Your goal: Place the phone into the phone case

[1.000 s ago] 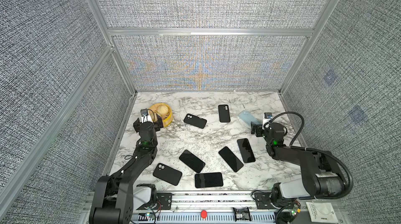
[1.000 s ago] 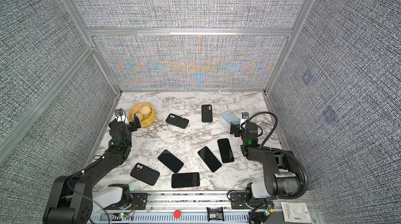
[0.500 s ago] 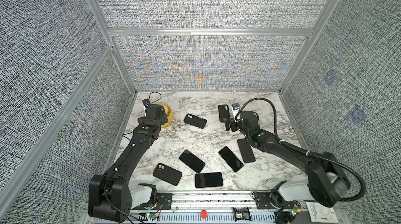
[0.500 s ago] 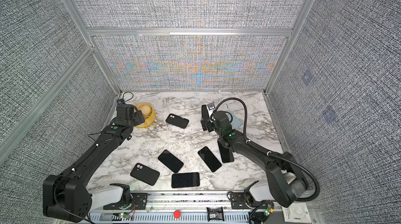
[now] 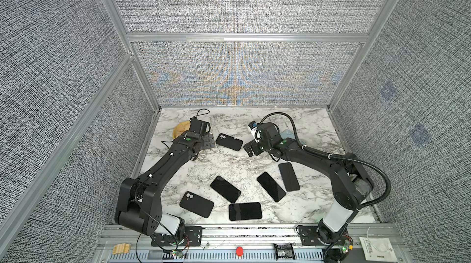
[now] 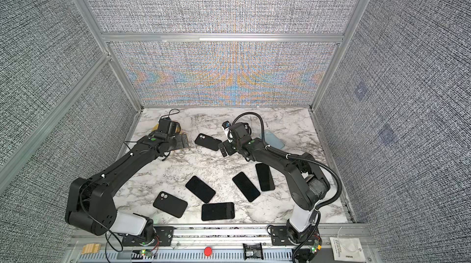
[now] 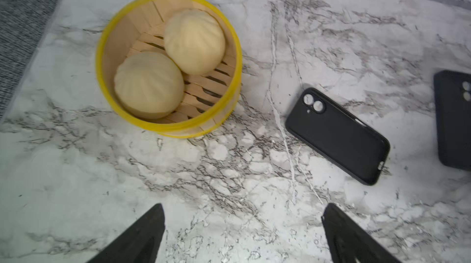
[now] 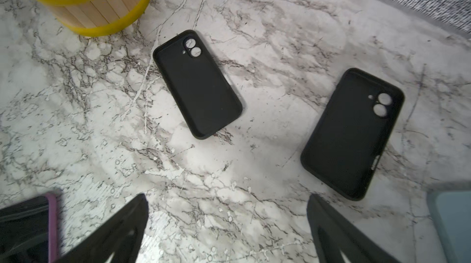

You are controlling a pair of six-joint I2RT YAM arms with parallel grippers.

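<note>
Far-left corner of the surface: a yellow-rimmed steamer basket holding two buns. My left gripper hovers just beside it, fingers spread wide with nothing between them.

Toward the middle of the far edge, between my two grippers, a black phone case lies flat with its hollow side up. My right gripper hovers to its right, fingers likewise spread and empty.

A second black case, hollow side up, shows fully only in the right wrist view, near that gripper. A light blue case sits nearer the far-right corner.

Along the front edge, left to right: a third black case, then four phones, screens up, well apart from both grippers.
</note>
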